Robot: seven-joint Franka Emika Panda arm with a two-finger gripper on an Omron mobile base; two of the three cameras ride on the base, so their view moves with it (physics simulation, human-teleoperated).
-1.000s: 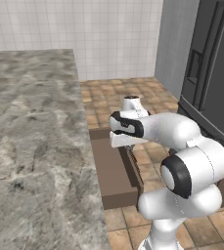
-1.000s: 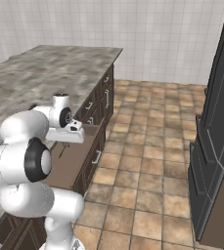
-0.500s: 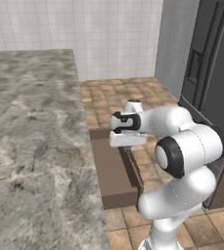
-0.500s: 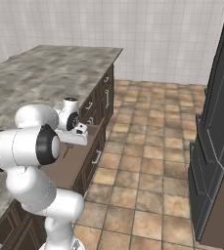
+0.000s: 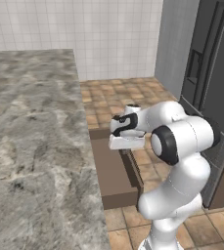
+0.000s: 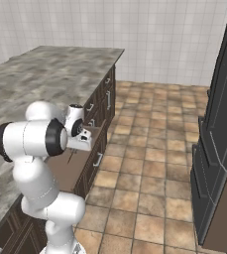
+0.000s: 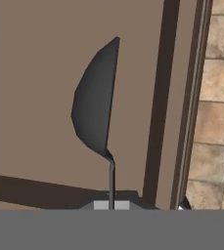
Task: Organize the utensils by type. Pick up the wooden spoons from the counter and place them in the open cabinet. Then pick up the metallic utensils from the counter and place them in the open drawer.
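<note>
Hanging above the open drawer (image 5: 114, 172), the claw (image 7: 111, 202) was clenched on the thin handle of a dark metallic utensil (image 7: 96, 110), whose broad curved head pointed away from the hand over the drawer's flat light-brown bottom. In the left base view the hand sat near the drawer's far end, just right of the marbled stone surface (image 5: 33, 141). In the right base view the drawer (image 6: 70, 166) stuck out from the dark lower cabinets (image 6: 102, 106) toward the tiled floor (image 6: 149, 163). A dark refrigerator (image 5: 209, 83) stood at the far right.
</note>
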